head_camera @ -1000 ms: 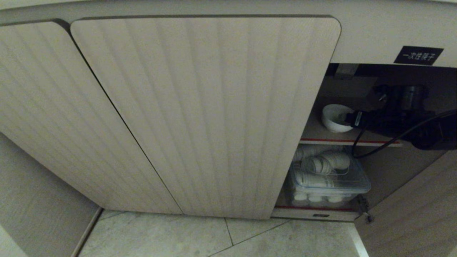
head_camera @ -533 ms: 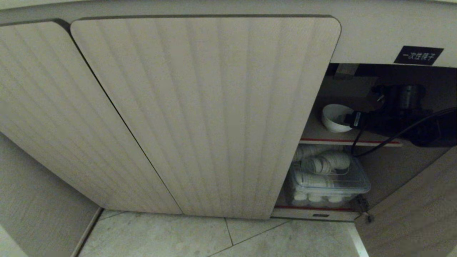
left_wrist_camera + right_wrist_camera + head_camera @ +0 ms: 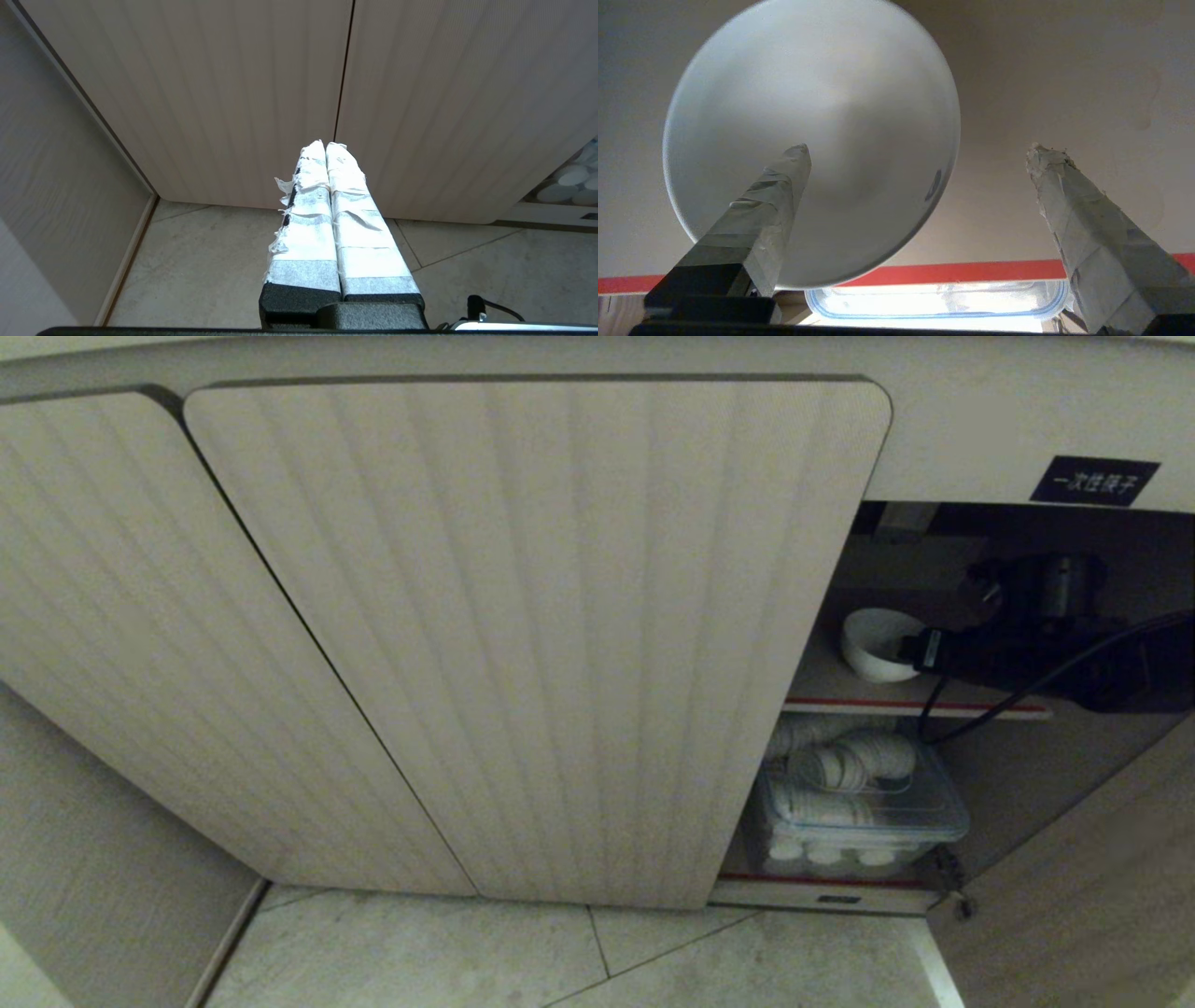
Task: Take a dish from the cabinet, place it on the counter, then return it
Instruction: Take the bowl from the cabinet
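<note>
Where taped fingers (image 3: 780,205) spread, a smooth round dish (image 3: 822,93) sits.

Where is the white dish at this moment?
In the head view the dish sits on the right, on the cabinet's red-edged upper shelf, above a clear container; the open right gripper straddles its rim.

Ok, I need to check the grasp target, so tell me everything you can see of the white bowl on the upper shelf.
The dish is a small, plain white round bowl, glazed like ceramic, smooth and empty. It stands upright on the cabinet's red-edged upper shelf, just right of the closed ribbed door. The right gripper is open, straddling its rim: one taped finger lies over the hollow, the other outside. Whether either touches it cannot be told. A clear lidded box of small white cups sits on the shelf below.
</note>
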